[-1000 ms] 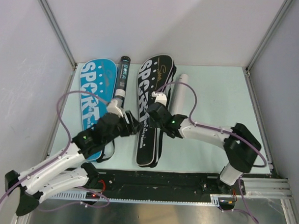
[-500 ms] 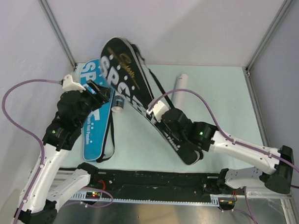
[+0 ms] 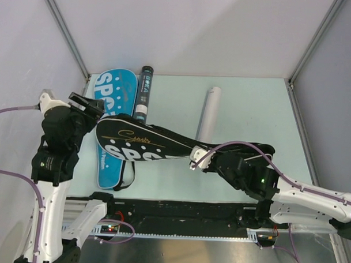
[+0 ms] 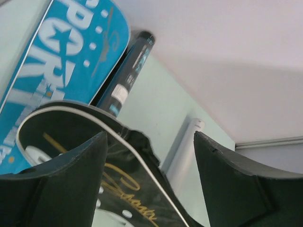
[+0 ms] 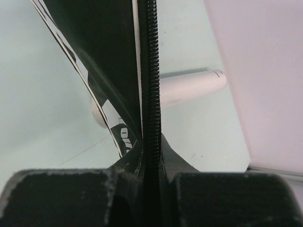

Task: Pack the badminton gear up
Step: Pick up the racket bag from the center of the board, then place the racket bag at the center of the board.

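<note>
My right gripper (image 3: 208, 160) (image 5: 151, 172) is shut on the zipper edge of the black "SPORT" racket cover (image 3: 146, 143) (image 5: 109, 47). The cover is held off the table and stretches left to right across the middle. Its round head end lies over the lower part of the blue cover (image 3: 114, 100) (image 4: 61, 52). At the far left my left gripper (image 3: 87, 105) (image 4: 150, 137) hangs open above that head end (image 4: 94, 161), gripping nothing. The black teal-printed tube (image 3: 144, 93) (image 4: 128, 75) lies beside the blue cover. The white tube (image 3: 208, 112) (image 4: 182, 151) (image 5: 189, 87) lies behind the black cover.
Grey walls with metal corner posts (image 3: 66, 32) close in the pale green table (image 3: 251, 105) on three sides. A black rail (image 3: 178, 212) with the arm bases runs along the near edge.
The right arm has swung the black cover from upright-diagonal down to nearly level across the table. The left arm has drawn back to the left and its jaws have opened wider.
</note>
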